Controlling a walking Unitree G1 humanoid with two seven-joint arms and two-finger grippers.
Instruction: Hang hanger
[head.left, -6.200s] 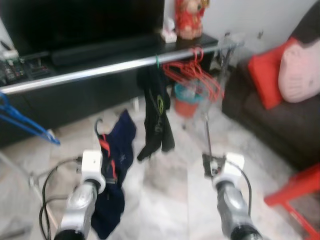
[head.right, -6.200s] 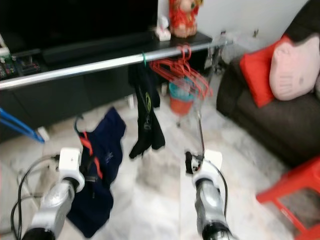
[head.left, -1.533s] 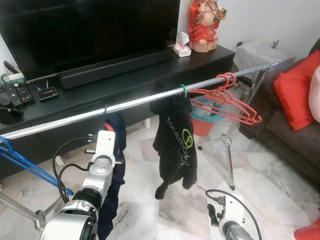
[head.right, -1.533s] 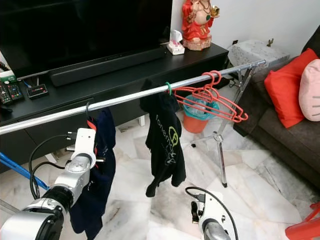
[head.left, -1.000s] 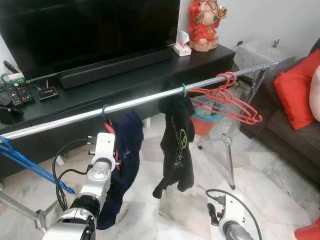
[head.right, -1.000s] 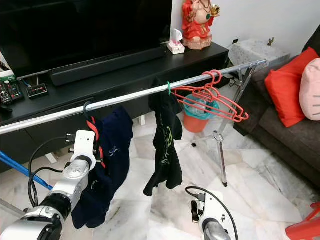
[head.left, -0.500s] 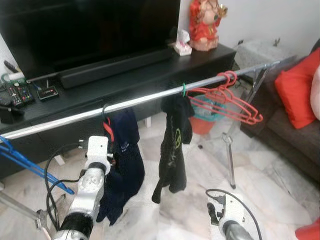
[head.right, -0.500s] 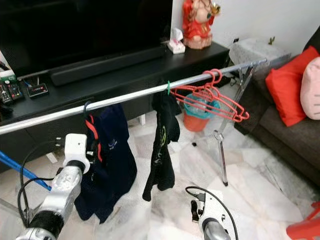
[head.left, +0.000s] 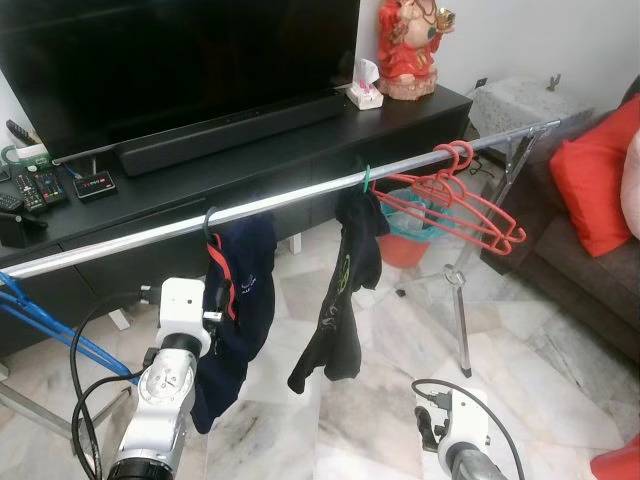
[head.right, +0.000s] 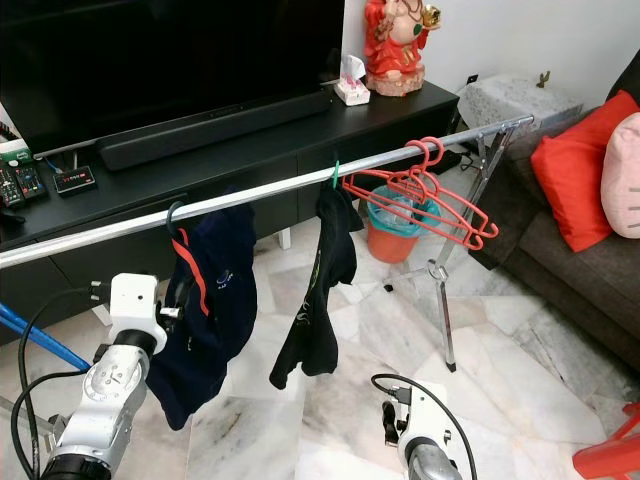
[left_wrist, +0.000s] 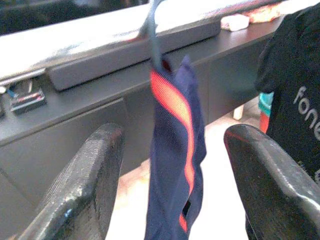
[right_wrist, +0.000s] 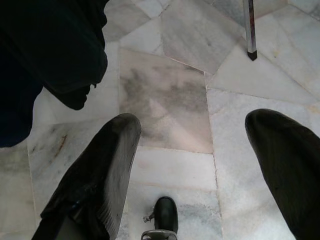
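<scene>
On steel rail (head.left: 290, 201) at 10 o'clock: navy garment (head.left: 240, 300) hanging by hook; left gripper (left_wrist: 170, 165) gaping, holding nothing, garment between fingers; right gripper (right_wrist: 200, 165) low at 5 o'clock, fingers wide, nothing held.

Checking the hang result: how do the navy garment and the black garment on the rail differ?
The navy garment has a red stripe; the black garment bears pale lettering. The navy one hangs by a dark hook, the black one by a green hook. The navy one sits nearer the left gripper. Both hang from the rail.
</scene>
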